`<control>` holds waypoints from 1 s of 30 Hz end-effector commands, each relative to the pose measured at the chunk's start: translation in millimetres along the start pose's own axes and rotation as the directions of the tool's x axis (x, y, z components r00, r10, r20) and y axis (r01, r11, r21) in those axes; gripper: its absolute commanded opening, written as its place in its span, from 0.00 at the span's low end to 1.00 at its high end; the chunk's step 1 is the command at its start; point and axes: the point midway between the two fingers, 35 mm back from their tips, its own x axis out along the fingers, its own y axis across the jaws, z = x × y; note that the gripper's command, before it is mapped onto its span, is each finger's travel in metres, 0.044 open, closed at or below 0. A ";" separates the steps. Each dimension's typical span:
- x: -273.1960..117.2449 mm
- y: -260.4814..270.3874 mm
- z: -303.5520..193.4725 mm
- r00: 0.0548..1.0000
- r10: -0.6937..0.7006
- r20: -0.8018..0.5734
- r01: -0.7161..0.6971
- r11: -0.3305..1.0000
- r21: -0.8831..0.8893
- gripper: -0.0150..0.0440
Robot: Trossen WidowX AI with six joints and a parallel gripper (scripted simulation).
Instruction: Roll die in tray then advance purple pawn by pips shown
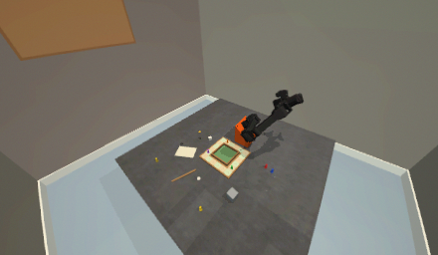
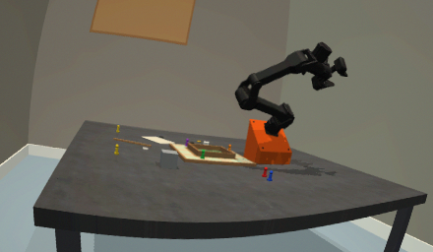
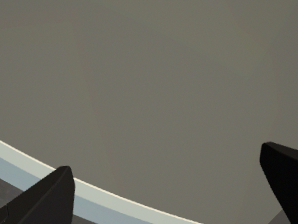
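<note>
Stick [image 1: 184,175] [image 2: 132,142] lies on the table [image 1: 149,166] [image 2: 148,197]. Purple pawn [image 1: 208,151] [image 2: 187,142] stands on the board [image 1: 229,173] [image 2: 216,161], beside the tray [image 1: 225,154] [image 2: 212,154]. Two small white pieces lie off the board; which is the die cannot be determined. Gripper [image 1: 293,97] [image 2: 340,80] [image 3: 170,165] is raised, fingers spread, nothing between.
</note>
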 end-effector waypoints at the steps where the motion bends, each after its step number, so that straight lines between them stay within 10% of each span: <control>1: 1.8 0.6 1.1 1.000 0.008 0.006 -0.008 1.000 0.001 0.89; 5: 34.6 17.3 27.6 0.978 0.171 0.123 -0.172 0.985 0.000 0.72; 16: 86.0 121.1 139.6 0.673 0.655 0.343 -0.613 0.754 -0.237 0.72; 30: -1.6 293.4 251.1 0.128 0.967 0.220 -0.780 0.235 -0.580 0.72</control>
